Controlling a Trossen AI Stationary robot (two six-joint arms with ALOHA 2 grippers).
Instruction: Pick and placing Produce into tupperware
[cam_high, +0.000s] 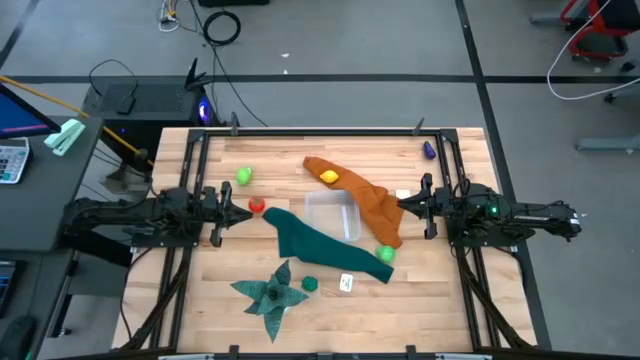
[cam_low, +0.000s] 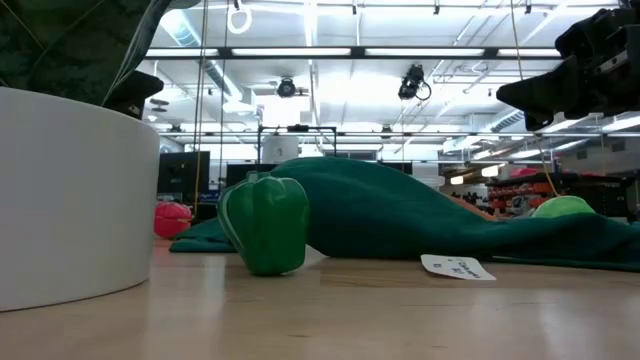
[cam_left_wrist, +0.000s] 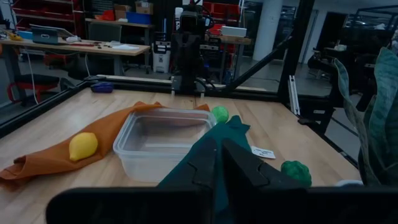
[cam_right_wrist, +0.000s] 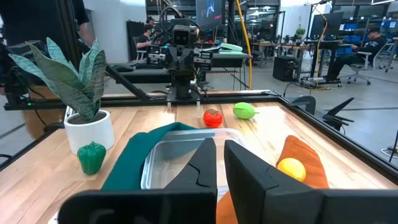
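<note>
The clear tupperware (cam_high: 332, 215) stands empty mid-table, between an orange cloth (cam_high: 360, 197) and a teal cloth (cam_high: 322, 246). A yellow lemon (cam_high: 329, 177) lies on the orange cloth, and a light green ball (cam_high: 385, 254) lies beside the teal cloth. A light green fruit (cam_high: 243, 177) and a red tomato (cam_high: 256, 206) rest on the wood near my left gripper (cam_high: 226, 210). The dark green pepper (cam_high: 308, 284) stands near the front edge, and a purple piece (cam_high: 429, 150) lies at the far right corner. My right gripper (cam_high: 404, 206) hovers right of the box. Both grippers are shut and touch nothing.
A potted star-shaped plant (cam_high: 272, 295) stands near the front edge, left of the pepper. A small white card (cam_high: 346, 283) lies to the pepper's right. The teal cloth is bunched up against the box's near side (cam_left_wrist: 205, 155). Black frame rails run along the table's edges.
</note>
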